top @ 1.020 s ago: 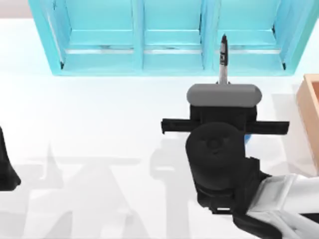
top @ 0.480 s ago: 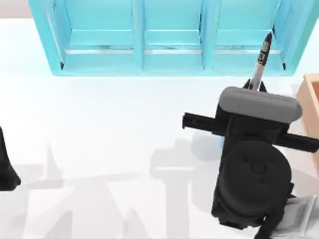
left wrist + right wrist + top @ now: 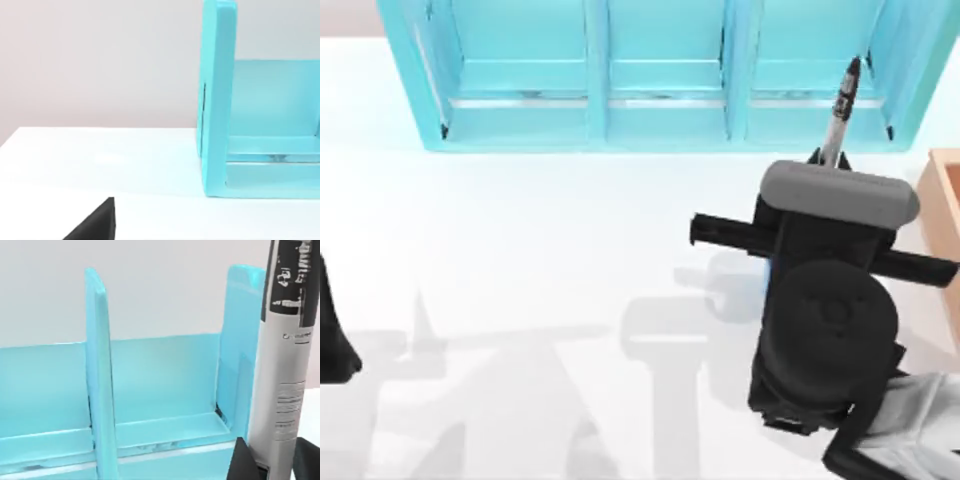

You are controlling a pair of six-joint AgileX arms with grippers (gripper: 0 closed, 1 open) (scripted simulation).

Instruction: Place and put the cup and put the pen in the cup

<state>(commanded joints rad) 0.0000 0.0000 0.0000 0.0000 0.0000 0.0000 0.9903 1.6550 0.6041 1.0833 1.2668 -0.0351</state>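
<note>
From above, our right gripper [image 3: 828, 165] at three o'clock has barely shifted since a moment ago, clenched on the pen [image 3: 842, 110], which points at the teal shelf [image 3: 600, 80]. Our left arm [image 3: 332, 330] idles at nine o'clock on the white table [image 3: 520, 230]. The right wrist camera shows the pen [image 3: 287, 365] upright between dark fingers [image 3: 242, 460] before the shelf's compartments [image 3: 160, 380].

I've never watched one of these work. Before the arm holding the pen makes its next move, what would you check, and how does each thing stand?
1. Pen held: ok. The right hand is shut on the pen; in the right wrist view its barrel sits between the dark fingers.
2. Pen upright: roughly ok, tip tilted slightly toward the turquoise shelf.
3. Cup located: cannot tell. A sliver of blue shows under the right arm, the rest is hidden.
4. Pen above the cup's mouth: cannot tell.
5. Wooden box at the table's right: close to the arm, mind it.
6. Left hand: ok, parked at the left edge.
</note>
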